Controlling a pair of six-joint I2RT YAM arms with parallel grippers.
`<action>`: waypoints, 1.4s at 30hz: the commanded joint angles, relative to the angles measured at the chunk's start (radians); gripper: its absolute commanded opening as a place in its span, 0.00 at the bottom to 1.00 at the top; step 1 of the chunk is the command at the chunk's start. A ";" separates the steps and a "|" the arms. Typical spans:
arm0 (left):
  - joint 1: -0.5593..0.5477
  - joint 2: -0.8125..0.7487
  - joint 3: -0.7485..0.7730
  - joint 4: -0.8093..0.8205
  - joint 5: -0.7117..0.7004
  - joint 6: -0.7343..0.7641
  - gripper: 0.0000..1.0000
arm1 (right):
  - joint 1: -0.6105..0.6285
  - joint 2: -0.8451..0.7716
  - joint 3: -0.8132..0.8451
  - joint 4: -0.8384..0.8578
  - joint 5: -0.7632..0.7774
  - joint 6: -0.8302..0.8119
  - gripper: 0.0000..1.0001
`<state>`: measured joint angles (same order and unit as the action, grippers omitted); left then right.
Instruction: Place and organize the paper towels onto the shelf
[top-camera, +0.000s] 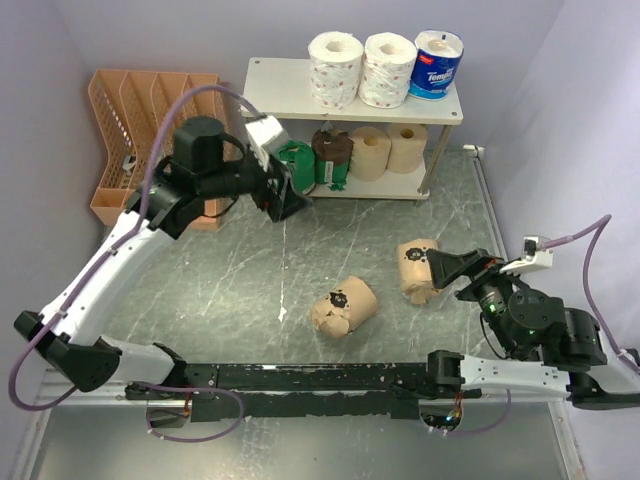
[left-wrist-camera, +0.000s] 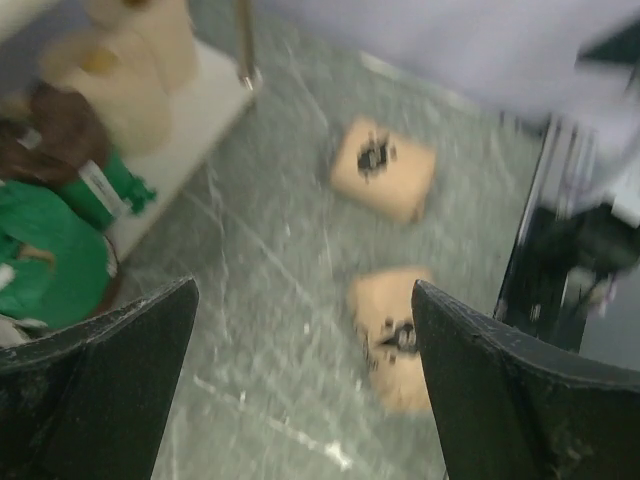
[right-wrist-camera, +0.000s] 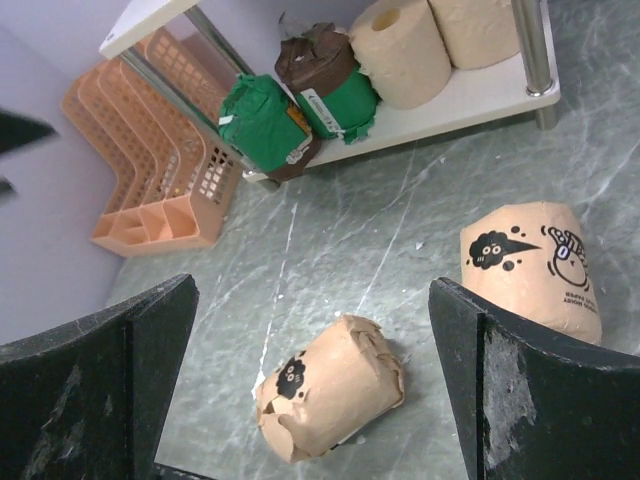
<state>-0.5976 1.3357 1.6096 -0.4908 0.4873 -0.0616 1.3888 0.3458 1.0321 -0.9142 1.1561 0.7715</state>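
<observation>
The shelf (top-camera: 270, 78) stands at the back. Its top board holds two white speckled rolls (top-camera: 335, 68) and a blue-white roll (top-camera: 437, 63). Its lower board (right-wrist-camera: 470, 95) holds a green roll (top-camera: 297, 163), a dark brown and green roll (top-camera: 332, 150) and two tan rolls (top-camera: 370, 152). Two kraft-wrapped rolls lie on the table, one in the middle (top-camera: 343, 305) and one further right (top-camera: 418, 268). My left gripper (top-camera: 285, 195) is open and empty, beside the green roll (left-wrist-camera: 45, 255). My right gripper (top-camera: 452, 268) is open and empty next to the right kraft roll (right-wrist-camera: 535, 262). The middle kraft roll (right-wrist-camera: 330, 385) shows between its fingers.
An orange slotted file organizer (top-camera: 140, 125) stands left of the shelf, against the left wall. A silver shelf leg (right-wrist-camera: 530, 45) stands at the lower board's front right corner. Both kraft rolls also show blurred in the left wrist view (left-wrist-camera: 385, 168).
</observation>
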 joint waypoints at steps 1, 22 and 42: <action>-0.009 0.067 -0.075 -0.260 0.167 0.337 0.98 | 0.050 0.031 0.018 -0.175 0.110 0.254 1.00; -0.237 0.813 0.569 -0.808 0.440 1.054 0.98 | 0.050 0.190 0.058 -0.271 0.124 0.369 1.00; -0.397 1.048 0.650 -0.744 0.447 1.089 0.98 | 0.048 -0.006 -0.076 -0.145 0.044 0.307 1.00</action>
<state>-0.9817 2.3692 2.2196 -1.2816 0.9268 1.0309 1.4349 0.3885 0.9752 -1.1461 1.2091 1.1458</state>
